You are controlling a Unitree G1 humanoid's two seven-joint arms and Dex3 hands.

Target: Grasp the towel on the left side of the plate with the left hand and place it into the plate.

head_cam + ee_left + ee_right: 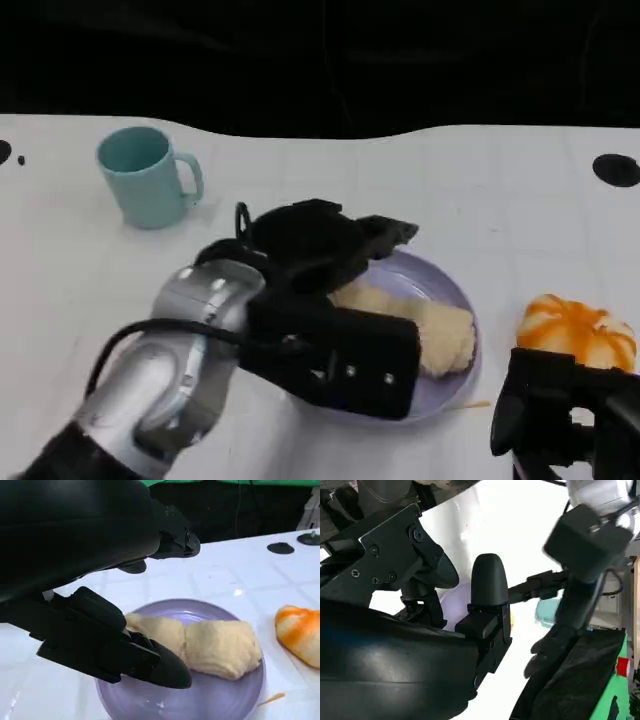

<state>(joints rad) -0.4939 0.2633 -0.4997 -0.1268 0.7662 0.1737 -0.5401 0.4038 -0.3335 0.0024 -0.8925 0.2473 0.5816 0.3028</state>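
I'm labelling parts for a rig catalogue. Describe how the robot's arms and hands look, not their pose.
The left forearm is a rounded silver casing with a black cable looping along it. The left hand is black, with a boxy plate bearing small screws and blunt, rounded fingers. The right hand is likewise black and blocky, with a glossy rounded shell and screwed plates.

Even, bright overhead light; the glossy white table (480, 180) shows a small glare spot beyond the fingertips. Soft shadows under the hand. Right wrist view overexposed, foreground blurred.
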